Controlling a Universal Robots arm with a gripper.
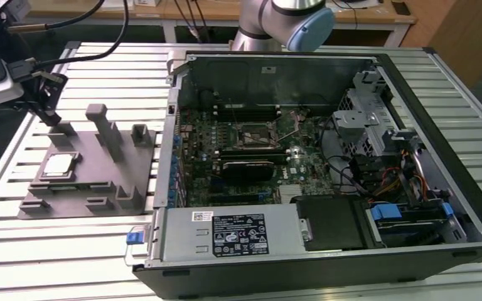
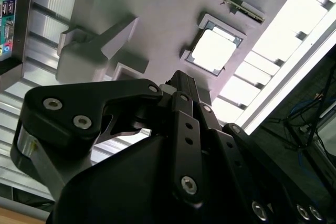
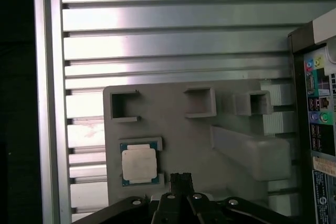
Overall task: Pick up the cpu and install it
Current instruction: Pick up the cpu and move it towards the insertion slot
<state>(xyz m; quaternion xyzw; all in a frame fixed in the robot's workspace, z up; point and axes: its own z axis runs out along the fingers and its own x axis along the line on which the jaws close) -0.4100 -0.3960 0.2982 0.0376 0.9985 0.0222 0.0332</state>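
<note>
The step in hand, I judge, is the approach to the pickup; the cpu (image 1: 59, 164) is lying flat and untouched in a shallow square pocket of the fixture (image 1: 82, 204), at 9 o'clock from the case (image 1: 476, 207) in the exterior view. The gripper (image 3: 180, 178) is hanging above the fixture, near the cpu but apart from it, at roughly 12 o'clock from it in that view; in the first wrist view its fingertips (image 3: 176, 181) are showing pressed together, clenched on nothing.

A grasp, by my reckoning, is calling for the jaws to part, centre over the cpu and straddle two opposite edges; the cpu is thin and sitting low, so it is offering little to bite on.

The cpu is showing a smooth silver lid with rounded corners, glaring in the light, on a thin greenish rim; the fixture is looking matte grey, likely plastic, with blocky posts and open-sided pockets; the table (image 1: 57, 257) is showing ribbed metal slats, shining in bands. The socket (image 1: 253, 133) is sitting at 3 o'clock from the cpu, inside the case; it is a square metal frame with a dark centre.
</note>
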